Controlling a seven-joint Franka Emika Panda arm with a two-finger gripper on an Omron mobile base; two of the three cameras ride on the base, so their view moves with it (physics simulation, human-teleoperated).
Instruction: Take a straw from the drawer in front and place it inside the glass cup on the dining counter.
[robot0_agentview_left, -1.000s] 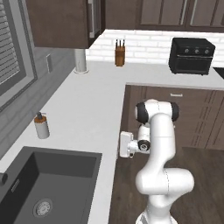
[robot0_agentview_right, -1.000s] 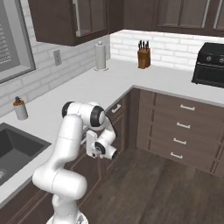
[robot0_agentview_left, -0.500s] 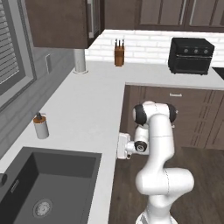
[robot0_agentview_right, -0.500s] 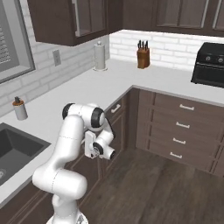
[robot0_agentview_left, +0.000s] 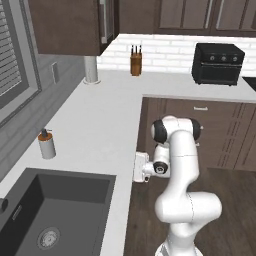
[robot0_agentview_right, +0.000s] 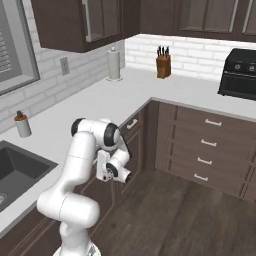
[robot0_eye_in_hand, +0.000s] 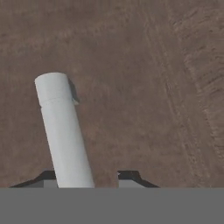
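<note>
My gripper (robot0_eye_in_hand: 87, 177) is pressed up to the dark brown drawer (robot0_eye_in_hand: 148, 83) front under the white counter edge. The drawer's pale cylindrical handle (robot0_eye_in_hand: 61, 127) runs slantwise between my two fingertips. The left fingertip (robot0_eye_in_hand: 46, 177) lies against it. A sliver of wood shows between the handle and the right fingertip (robot0_eye_in_hand: 129, 177), so the jaws stand narrowed and open around it. From the base views the hand (robot0_agentview_left: 141, 167) (robot0_agentview_right: 107, 170) sits level with the cabinet front. The straw, the glass cup and the dining counter are out of view.
A grey sink (robot0_agentview_left: 55, 210) and a soap dispenser (robot0_agentview_left: 47, 145) lie left of the arm. A knife block (robot0_agentview_left: 135, 62), paper towel roll (robot0_agentview_left: 91, 70) and black toaster oven (robot0_agentview_left: 217, 64) stand at the back. Stacked drawers (robot0_agentview_right: 205, 145) face the wooden floor (robot0_agentview_right: 175, 215).
The jaws have narrowed from wide open to close around the drawer handle. The hand has settled a little lower against the cabinet front.
</note>
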